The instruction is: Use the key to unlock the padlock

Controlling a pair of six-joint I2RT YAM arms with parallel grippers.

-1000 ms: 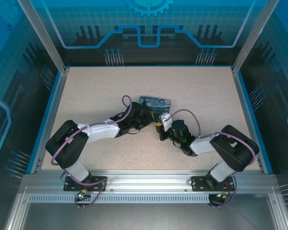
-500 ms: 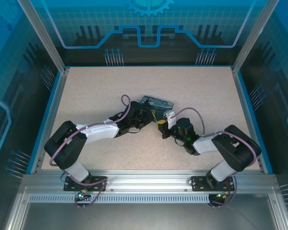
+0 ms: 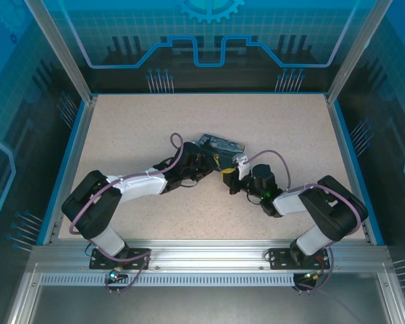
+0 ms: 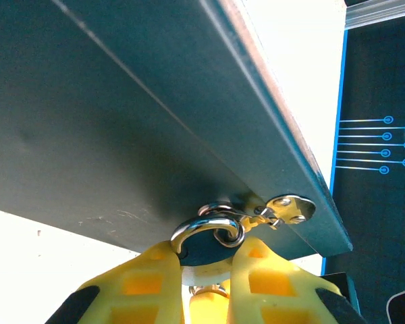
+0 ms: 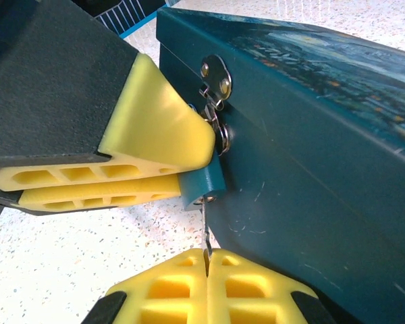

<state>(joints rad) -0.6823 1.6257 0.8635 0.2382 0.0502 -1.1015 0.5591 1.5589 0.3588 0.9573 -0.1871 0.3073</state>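
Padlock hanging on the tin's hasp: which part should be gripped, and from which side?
The padlock's flat body, below the shackle, pinched from the side along the tin's wall, as the left gripper does. The shackle is threaded through the hasp, and the underside faces the key, so it should probably stay uncovered.

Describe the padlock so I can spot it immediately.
Find the painted tin, then the silver hasp on its side wall. The padlock hangs there, pinched by the left gripper: a small teal block with a silver shackle, chunkier than the thin key beneath it.
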